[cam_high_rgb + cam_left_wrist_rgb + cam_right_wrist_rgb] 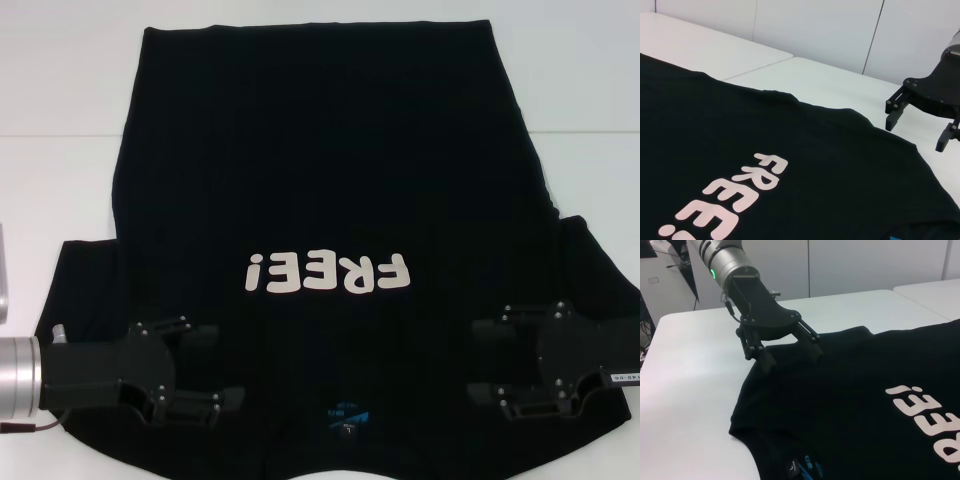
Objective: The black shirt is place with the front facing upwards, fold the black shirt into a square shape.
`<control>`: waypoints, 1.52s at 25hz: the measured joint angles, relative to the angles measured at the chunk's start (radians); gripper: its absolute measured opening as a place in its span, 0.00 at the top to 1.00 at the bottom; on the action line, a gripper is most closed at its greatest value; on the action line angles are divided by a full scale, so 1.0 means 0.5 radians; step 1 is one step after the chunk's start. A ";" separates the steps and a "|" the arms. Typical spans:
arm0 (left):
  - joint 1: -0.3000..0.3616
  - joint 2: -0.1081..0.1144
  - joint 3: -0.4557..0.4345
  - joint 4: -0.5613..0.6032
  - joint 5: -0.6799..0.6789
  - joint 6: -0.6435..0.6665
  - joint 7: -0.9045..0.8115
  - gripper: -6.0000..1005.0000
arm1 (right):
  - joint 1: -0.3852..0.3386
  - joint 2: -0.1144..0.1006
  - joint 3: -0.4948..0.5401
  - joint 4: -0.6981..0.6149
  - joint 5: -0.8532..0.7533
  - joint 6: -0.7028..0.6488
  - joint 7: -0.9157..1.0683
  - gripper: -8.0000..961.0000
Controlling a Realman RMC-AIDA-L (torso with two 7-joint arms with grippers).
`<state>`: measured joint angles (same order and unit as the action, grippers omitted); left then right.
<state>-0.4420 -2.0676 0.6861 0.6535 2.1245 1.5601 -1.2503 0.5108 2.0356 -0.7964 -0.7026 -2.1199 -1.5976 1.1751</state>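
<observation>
Lying flat on the white table [60,100], the black shirt [330,180] shows its letters face up. Both the left gripper [215,365] and the right gripper [490,360] have wide jaws, probably just above each shoulder, with nothing between them.

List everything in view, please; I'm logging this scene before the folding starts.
Shirt: one, black, spread flat on the table, front up, collar toward the robot.
Lettering: one word, "FREE!", white, on the shirt's chest.
Label: one, blue, inside the collar.
Table: white, under the shirt, with a seam across it.
Left gripper: one, black with a silver wrist, open, over the shirt's shoulder on the robot's left.
Right gripper: one, black, open, over the shirt's shoulder on the robot's right.
</observation>
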 joint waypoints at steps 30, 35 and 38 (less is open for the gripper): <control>-0.050 0.090 -0.160 -0.013 -0.005 0.015 -0.843 0.07 | -0.001 0.003 0.059 0.000 0.008 0.011 0.038 0.19; -0.073 0.226 -0.158 -0.017 0.010 -0.027 -1.561 0.07 | 0.001 0.001 0.103 -0.001 0.011 0.013 0.103 0.19; -0.078 0.297 -0.157 -0.010 0.115 -0.120 -1.973 0.07 | 0.001 0.003 0.120 -0.023 0.010 0.016 0.138 0.19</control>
<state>-0.4812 -1.9191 0.6074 0.6486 2.1819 1.5001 -2.2368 0.5115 2.0370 -0.7364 -0.7141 -2.1151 -1.5899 1.2441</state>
